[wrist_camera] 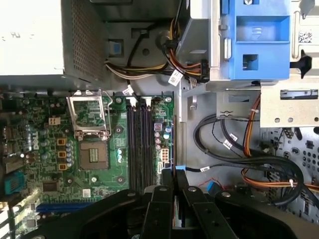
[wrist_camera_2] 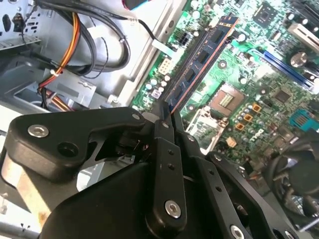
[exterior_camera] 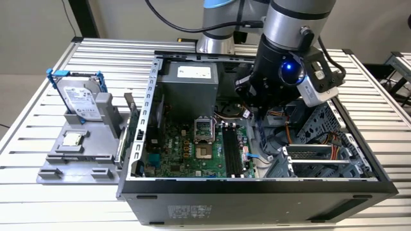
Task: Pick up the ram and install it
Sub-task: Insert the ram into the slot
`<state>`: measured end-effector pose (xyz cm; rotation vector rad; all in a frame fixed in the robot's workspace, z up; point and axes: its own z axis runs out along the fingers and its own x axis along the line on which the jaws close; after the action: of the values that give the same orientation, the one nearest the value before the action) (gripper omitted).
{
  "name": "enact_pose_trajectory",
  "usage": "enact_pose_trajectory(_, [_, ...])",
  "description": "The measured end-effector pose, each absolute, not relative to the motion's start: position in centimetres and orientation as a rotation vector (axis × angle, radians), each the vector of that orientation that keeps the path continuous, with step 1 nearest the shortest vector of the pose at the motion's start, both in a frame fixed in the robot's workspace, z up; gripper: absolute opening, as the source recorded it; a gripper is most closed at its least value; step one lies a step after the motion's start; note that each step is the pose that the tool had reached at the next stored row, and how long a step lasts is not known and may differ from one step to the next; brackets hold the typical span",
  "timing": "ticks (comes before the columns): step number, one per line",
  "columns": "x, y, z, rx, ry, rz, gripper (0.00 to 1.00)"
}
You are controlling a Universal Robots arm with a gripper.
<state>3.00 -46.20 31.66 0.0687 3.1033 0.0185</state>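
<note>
The thin dark blue circuit-board ram stick [wrist_camera_2: 199, 64] is pinched at one end between the pressed-together fingers of the black tool [wrist_camera_2: 167, 117], above the green motherboard [wrist_camera: 99, 119] inside the open computer case [exterior_camera: 359, 185]. It is judged that the stick should be kept parallel to the long black memory slots [wrist_camera: 139, 144] and lowered squarely, with even pressure along its edge.

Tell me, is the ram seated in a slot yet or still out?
Still out. In the second wrist view the ram sticks out from the shut hand, held above the motherboard; in the first wrist view the memory slots lie empty.
</note>
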Motion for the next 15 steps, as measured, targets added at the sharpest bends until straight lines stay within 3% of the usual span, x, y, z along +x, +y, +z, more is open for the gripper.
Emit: enact_pose_trajectory(15, [3.8,-46.2,30.0,0.07,3.104,0.018,0.0])
